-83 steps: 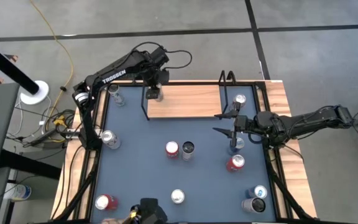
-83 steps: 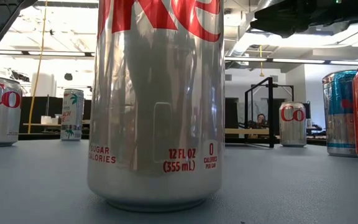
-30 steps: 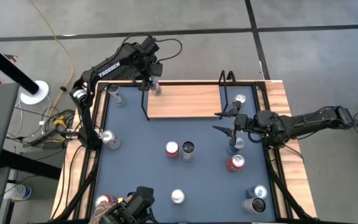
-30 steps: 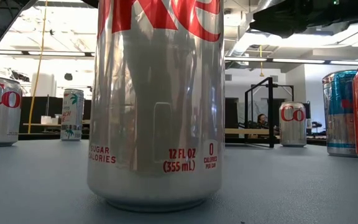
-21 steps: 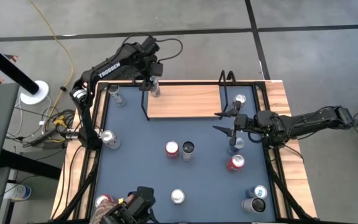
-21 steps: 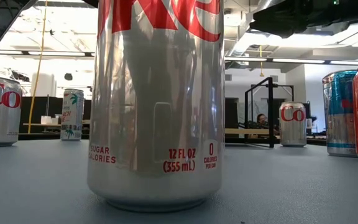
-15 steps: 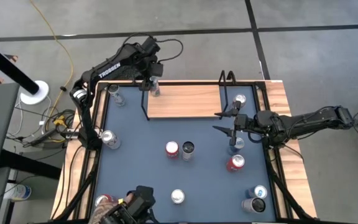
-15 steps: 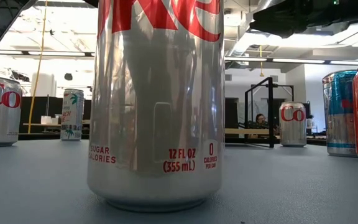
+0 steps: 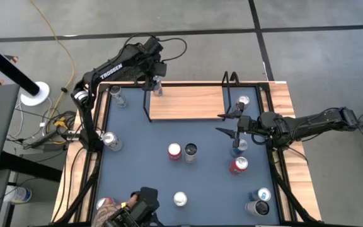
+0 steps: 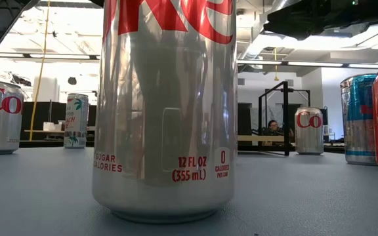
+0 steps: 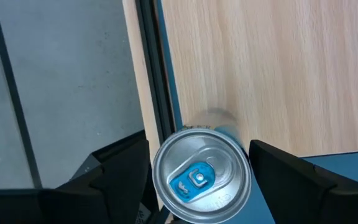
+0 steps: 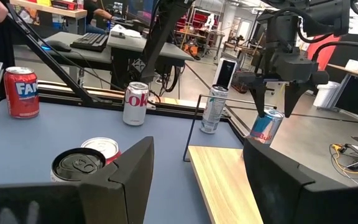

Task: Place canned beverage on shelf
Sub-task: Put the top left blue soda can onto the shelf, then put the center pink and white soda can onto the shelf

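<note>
Two dark arms over the table. Left arm stretched to the far edge, left gripper [image 9: 154, 84] pointing straight down, fingers [image 11: 120, 171] spread with a gap either side of the blue-tabbed can [image 11: 201, 181], released, directly below on the shelf [image 9: 188, 103] corner by the black rail. Right arm high and level, right gripper [image 9: 231, 123] parted, empty, a can just beyond

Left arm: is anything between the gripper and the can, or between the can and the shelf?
Nothing visible. The left gripper is open right over the blue-tabbed can, which is already at the shelf corner, beside its black rail.
</note>
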`<state>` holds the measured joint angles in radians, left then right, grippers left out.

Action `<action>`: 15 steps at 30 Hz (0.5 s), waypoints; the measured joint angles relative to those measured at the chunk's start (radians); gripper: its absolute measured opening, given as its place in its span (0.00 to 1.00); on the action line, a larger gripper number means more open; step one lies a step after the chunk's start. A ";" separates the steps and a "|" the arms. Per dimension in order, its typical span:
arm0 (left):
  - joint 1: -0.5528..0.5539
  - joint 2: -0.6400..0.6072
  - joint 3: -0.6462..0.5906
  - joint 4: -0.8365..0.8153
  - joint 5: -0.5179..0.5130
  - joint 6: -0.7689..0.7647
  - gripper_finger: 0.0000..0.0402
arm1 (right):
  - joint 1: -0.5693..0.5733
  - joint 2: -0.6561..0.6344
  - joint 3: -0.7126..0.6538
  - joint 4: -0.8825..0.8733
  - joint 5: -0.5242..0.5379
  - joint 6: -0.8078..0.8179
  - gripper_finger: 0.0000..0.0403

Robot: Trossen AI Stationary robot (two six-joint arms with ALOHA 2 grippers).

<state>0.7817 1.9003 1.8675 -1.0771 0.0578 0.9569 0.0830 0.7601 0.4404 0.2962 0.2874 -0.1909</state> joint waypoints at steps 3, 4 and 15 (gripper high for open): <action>-0.007 0.000 0.000 -0.003 -0.018 0.000 0.66 | 0.000 0.000 0.000 -0.001 0.000 0.000 0.60; -0.010 0.000 0.000 -0.004 -0.025 0.000 0.67 | 0.000 0.000 0.000 -0.002 0.000 0.000 0.60; -0.064 -0.010 0.007 -0.011 -0.074 0.000 0.67 | 0.000 0.000 0.000 -0.002 0.000 0.000 0.60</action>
<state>0.7180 1.8903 1.8742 -1.0879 -0.0158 0.9572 0.0830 0.7598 0.4406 0.2939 0.2871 -0.1905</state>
